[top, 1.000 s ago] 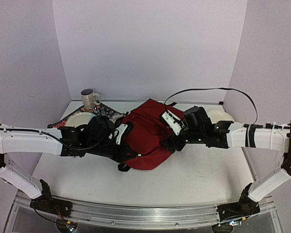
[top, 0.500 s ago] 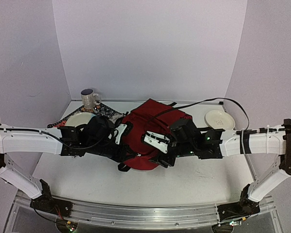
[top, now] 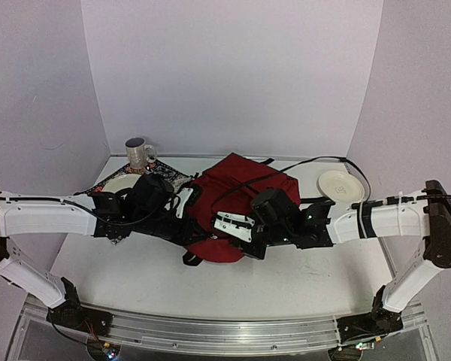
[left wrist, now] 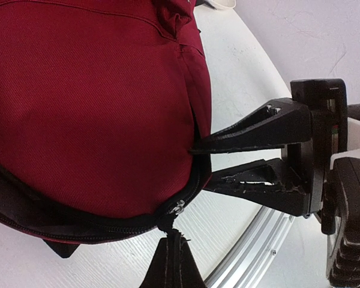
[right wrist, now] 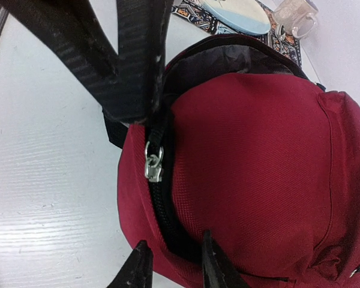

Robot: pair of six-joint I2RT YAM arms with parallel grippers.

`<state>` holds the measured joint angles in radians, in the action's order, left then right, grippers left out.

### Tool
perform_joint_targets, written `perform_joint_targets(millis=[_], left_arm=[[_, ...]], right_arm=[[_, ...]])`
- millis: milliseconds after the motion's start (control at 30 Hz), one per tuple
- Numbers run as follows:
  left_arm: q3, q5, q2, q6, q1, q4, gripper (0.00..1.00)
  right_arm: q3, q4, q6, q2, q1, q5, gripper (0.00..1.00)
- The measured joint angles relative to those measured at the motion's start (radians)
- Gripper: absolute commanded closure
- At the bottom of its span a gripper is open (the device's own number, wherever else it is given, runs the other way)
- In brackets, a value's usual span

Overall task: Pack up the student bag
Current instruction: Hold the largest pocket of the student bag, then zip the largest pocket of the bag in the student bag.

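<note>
On the white table [top: 301, 280], left end effector [left wrist: 170, 239] pinches the zip pull of the woven student bag [left wrist: 90, 102]; right end effector [right wrist: 173, 245] gapes astride its zip [right wrist: 162, 207].

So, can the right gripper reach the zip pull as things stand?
No: the zip pull is already held in the closed left gripper.

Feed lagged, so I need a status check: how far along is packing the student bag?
Done: nothing I can confirm. The student bag gapes at its mouth, grey lining showing, contents hidden. In hand: the left gripper is shut on the zip slider's pull, and the right gripper holds its jaws apart astride the zip track. Left: closing that zip, at least.
</note>
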<state>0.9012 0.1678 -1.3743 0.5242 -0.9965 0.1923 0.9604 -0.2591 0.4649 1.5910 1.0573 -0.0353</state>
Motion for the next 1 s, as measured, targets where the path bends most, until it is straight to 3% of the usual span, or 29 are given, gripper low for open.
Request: perform_joint_targets(millis=[200,500,1000], left_arm=[[0.000,0.033,0.000,0.001,0.025,0.000,1.00],[0.000,0.031,0.001,-0.015,0.107,0.052,1.00],[-0.032,-0.123,0.010,-0.107,0.338,0.150,1.00]], right_arm=[[0.000,-0.001,0.019,0.003,0.004,-0.032,0.99],[-0.042,-0.017,0.032,-0.034,0.009,-0.069,1.00],[-0.213,0.002,0.005,-0.240,-0.008,-0.170,1.00]])
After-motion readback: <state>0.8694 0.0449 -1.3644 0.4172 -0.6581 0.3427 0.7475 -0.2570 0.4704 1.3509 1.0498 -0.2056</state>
